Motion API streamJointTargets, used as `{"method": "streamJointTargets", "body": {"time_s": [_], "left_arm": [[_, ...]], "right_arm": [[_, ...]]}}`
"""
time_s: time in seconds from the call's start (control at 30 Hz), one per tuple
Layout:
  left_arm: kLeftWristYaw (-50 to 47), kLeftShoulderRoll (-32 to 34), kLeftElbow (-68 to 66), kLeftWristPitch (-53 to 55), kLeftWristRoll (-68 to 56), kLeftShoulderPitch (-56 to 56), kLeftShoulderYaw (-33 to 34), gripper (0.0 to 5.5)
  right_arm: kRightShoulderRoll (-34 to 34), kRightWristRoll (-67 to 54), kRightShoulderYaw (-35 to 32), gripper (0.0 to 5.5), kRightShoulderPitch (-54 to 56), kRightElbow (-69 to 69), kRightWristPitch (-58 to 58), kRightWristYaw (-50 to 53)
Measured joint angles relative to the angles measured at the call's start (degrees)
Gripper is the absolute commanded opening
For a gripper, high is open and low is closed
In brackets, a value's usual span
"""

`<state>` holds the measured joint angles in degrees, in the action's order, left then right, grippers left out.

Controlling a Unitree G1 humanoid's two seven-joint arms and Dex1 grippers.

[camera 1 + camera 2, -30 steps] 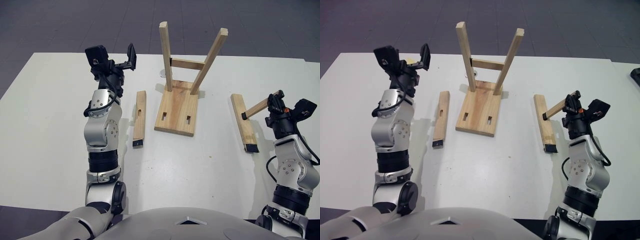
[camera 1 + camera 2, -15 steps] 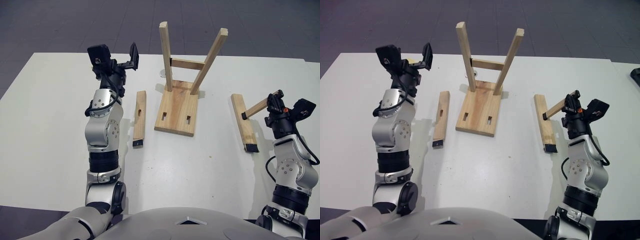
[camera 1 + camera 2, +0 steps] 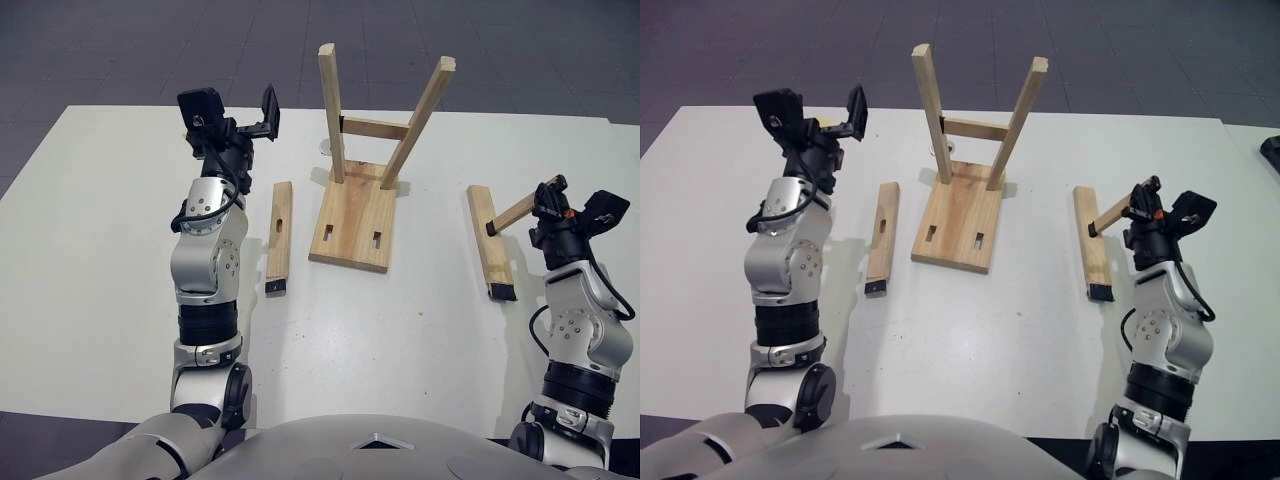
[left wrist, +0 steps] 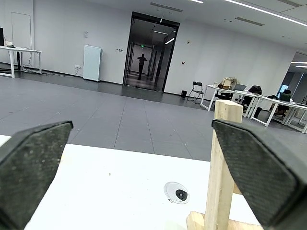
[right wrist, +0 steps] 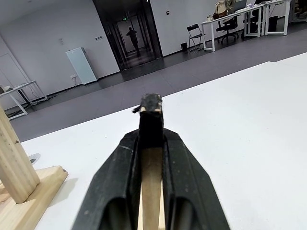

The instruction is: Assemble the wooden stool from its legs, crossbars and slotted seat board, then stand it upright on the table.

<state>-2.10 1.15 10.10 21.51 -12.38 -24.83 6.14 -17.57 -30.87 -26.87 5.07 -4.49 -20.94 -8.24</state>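
The slotted seat board (image 3: 352, 225) lies flat on the white table (image 3: 100, 250), with two legs (image 3: 333, 110) standing up from its far end and a crossbar (image 3: 375, 127) joining them. One loose leg (image 3: 280, 235) lies left of the board and another (image 3: 490, 255) to its right. My left gripper (image 3: 235, 115) is open and raised beyond the left loose leg; past its pads (image 4: 259, 163) one upright leg (image 4: 220, 167) shows. My right gripper (image 3: 548, 200) is shut on a short crossbar (image 3: 515, 213), whose dark tip is next to the right loose leg.
A round cable grommet (image 4: 178, 192) sits in the table just behind the stool's upright legs. The table's far edge runs close behind them. Bare tabletop lies in front of the seat board and to the far left.
My left gripper has drifted slightly right, towards the standing legs. My right gripper has shifted a little away with the crossbar, and the right loose leg has turned slightly.
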Motion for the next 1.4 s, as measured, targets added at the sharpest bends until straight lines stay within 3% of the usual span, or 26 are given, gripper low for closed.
{"method": "streamJointTargets", "body": {"time_s": [0.53, 0.77, 1.37, 1.4], "left_arm": [[0.0, 0.2, 2.1, 0.5, 2.1, 0.2, -1.1, 5.4], [-0.3, 0.1, 2.2, 0.6, 3.3, 0.3, -1.4, 5.4], [-1.2, 0.1, 4.1, 1.8, 3.8, 0.2, -1.5, 5.4], [-1.2, 0.0, 4.1, 1.8, 3.8, 0.2, -1.5, 5.4]], "right_arm": [[8.5, 9.9, 7.7, 0.4, -9.1, -5.4, 14.3, 4.0], [8.9, 16.4, 11.7, 0.4, -10.8, -3.0, 20.4, 4.6], [7.8, 19.9, 13.4, 0.4, -8.0, -0.4, 20.6, 6.9], [7.8, 19.9, 13.4, 0.76, -7.8, -0.2, 20.6, 6.9]]}}
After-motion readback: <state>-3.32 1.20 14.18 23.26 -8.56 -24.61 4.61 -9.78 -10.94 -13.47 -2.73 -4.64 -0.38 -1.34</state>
